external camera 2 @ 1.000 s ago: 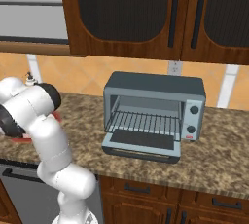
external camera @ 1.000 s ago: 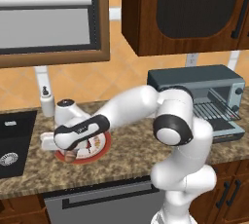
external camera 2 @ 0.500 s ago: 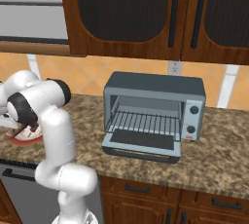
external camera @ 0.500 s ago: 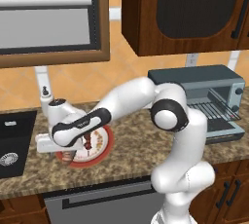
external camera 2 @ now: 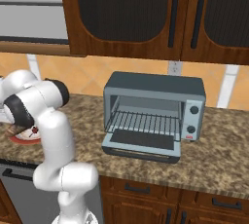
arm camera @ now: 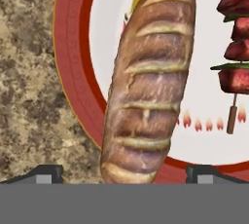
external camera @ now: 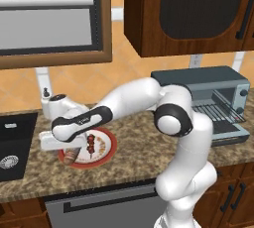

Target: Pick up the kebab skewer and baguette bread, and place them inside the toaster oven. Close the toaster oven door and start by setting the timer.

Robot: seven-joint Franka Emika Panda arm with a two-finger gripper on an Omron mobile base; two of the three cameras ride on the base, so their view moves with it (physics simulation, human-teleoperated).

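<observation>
The baguette bread [arm camera: 148, 82] lies lengthwise on a red-rimmed white plate [arm camera: 73, 72], golden brown with pale score marks. My gripper [arm camera: 126, 175] hangs open just above its near end, one fingertip on each side and well clear of the crust. The kebab skewer [arm camera: 236, 38] lies beside the bread on the same plate, with dark red chunks and its stick end showing. From the left base view my gripper [external camera: 68, 148] is low over the plate [external camera: 106, 147], with the baguette bread [external camera: 72, 156] and kebab skewer [external camera: 92, 142] under it. The toaster oven [external camera 2: 153, 113] stands to the right, its door [external camera 2: 141, 142] dropped open.
A black sink [external camera: 12, 152] is set into the granite counter left of the plate. A white soap bottle [external camera: 47, 100] stands behind my hand by the wall. Bare counter [external camera: 134, 138] stretches between plate and toaster oven [external camera: 208, 98]. Wooden cabinets hang above.
My arm has barely moved, keeping the hand low over the plate and the bread. The fingers have stayed open, and the food has shifted a little with the plate.
</observation>
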